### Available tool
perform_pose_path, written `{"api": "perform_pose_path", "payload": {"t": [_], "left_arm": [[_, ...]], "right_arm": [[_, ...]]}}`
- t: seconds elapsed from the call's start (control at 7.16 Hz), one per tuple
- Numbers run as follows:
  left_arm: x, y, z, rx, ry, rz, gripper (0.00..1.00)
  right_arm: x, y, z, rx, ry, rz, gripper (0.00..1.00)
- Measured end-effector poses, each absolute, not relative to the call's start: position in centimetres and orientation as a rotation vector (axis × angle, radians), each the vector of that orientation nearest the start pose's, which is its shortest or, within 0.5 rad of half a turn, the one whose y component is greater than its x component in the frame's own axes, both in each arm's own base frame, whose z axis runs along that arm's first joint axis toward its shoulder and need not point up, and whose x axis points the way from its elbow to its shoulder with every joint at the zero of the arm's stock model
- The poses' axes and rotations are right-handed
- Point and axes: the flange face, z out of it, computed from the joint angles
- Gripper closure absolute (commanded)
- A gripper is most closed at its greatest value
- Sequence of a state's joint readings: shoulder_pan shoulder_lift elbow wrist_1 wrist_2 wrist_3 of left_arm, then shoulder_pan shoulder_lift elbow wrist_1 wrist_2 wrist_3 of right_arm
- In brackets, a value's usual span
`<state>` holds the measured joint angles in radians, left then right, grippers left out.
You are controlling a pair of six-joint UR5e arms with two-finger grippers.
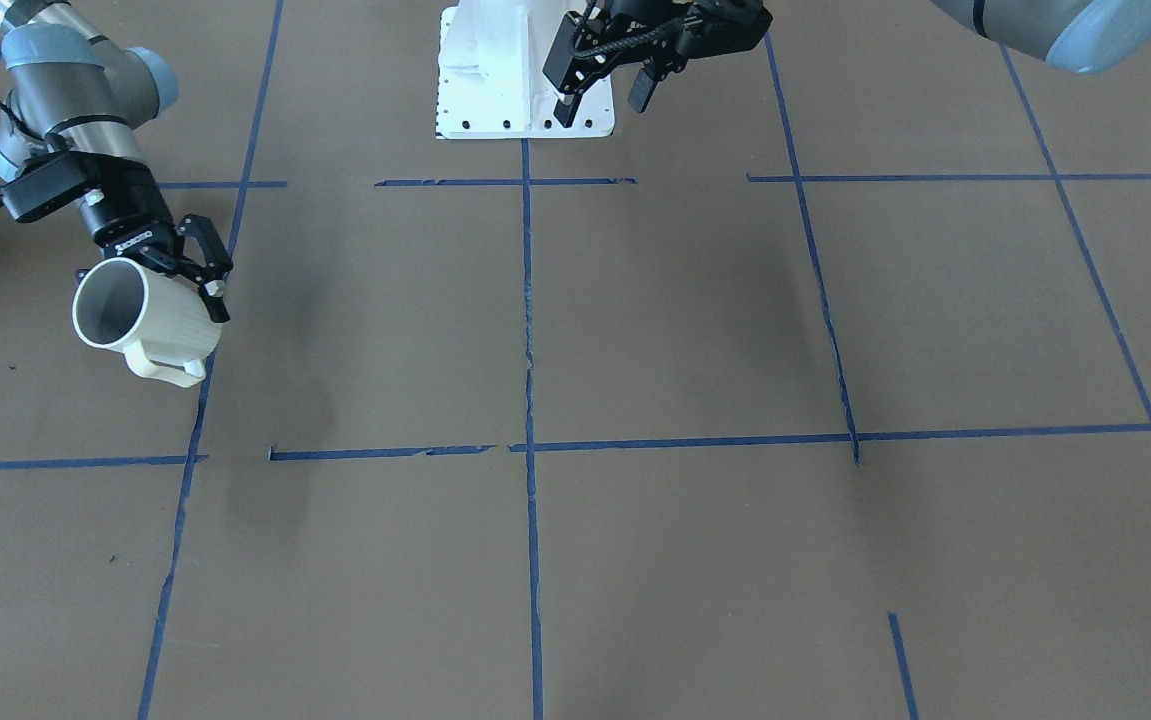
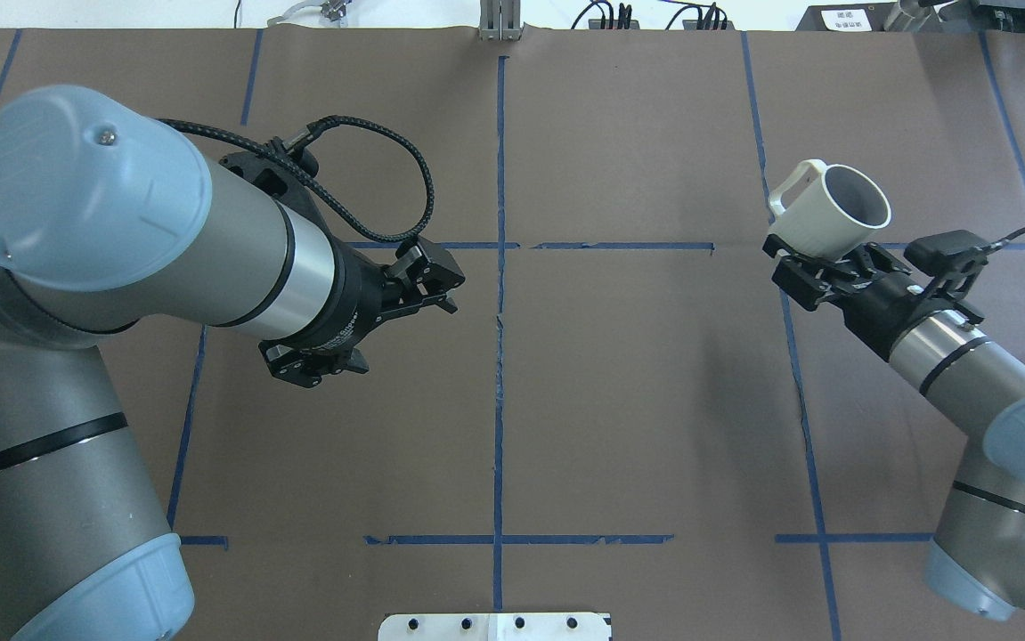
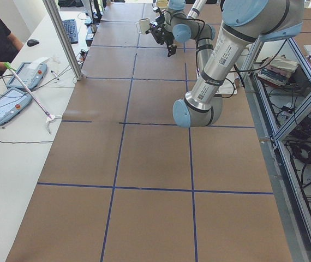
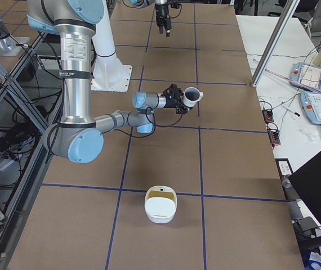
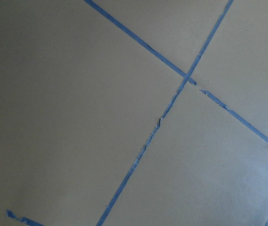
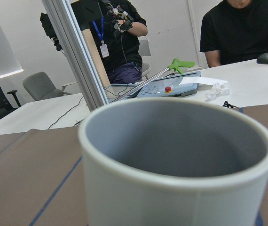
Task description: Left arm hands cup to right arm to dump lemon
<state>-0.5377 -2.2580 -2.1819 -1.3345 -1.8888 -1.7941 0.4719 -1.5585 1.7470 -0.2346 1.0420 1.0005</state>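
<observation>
My right gripper (image 1: 197,272) is shut on the lower body of the cup (image 1: 140,318), a white mug with a grey inside. It holds the cup above the table, roughly upright with the mouth up and the squared handle towards the operators' side. In the overhead view the cup (image 2: 833,218) sits just beyond that gripper (image 2: 833,263). The right wrist view looks into the cup (image 6: 176,160), and no lemon shows inside. My left gripper (image 1: 603,98) is open and empty, high near the robot base.
A white bowl (image 4: 160,212) with something yellowish in it stands on the table at the robot's right end. The brown table (image 2: 637,401) carries blue tape lines. Operators, tablets and an aluminium post (image 3: 63,38) are beyond the far edge.
</observation>
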Motion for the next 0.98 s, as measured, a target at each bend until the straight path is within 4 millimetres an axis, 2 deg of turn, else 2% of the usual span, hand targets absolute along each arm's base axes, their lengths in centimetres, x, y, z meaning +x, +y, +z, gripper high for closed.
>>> {"api": "perform_pose_path", "payload": {"t": [0.14, 0.28, 0.42, 0.56, 0.7, 0.98], "left_arm": [[38.5, -34.4, 6.6, -0.103, 1.107, -0.474, 0.00], [39.0, -34.5, 5.5, -0.089, 1.116, -0.445, 0.00], [40.2, -35.1, 4.2, -0.084, 1.115, -0.433, 0.00], [41.2, -35.6, 3.3, -0.083, 1.110, -0.427, 0.00], [41.7, -35.9, 3.0, -0.080, 1.106, -0.414, 0.00], [43.2, -36.7, 2.6, -0.075, 1.083, -0.393, 0.00]], "right_arm": [[-37.8, -36.7, 37.4, 1.098, -1.044, 0.310, 0.91], [-41.9, -34.2, 33.6, 1.107, -1.015, 0.305, 0.91], [-45.9, -31.3, 30.3, 1.127, -0.972, 0.302, 0.91], [-49.0, -28.5, 28.0, 1.151, -0.919, 0.293, 0.91], [-50.8, -26.5, 27.5, 1.168, -0.873, 0.276, 0.90], [-52.7, -24.3, 27.1, 1.202, -0.812, 0.200, 0.88]]}}
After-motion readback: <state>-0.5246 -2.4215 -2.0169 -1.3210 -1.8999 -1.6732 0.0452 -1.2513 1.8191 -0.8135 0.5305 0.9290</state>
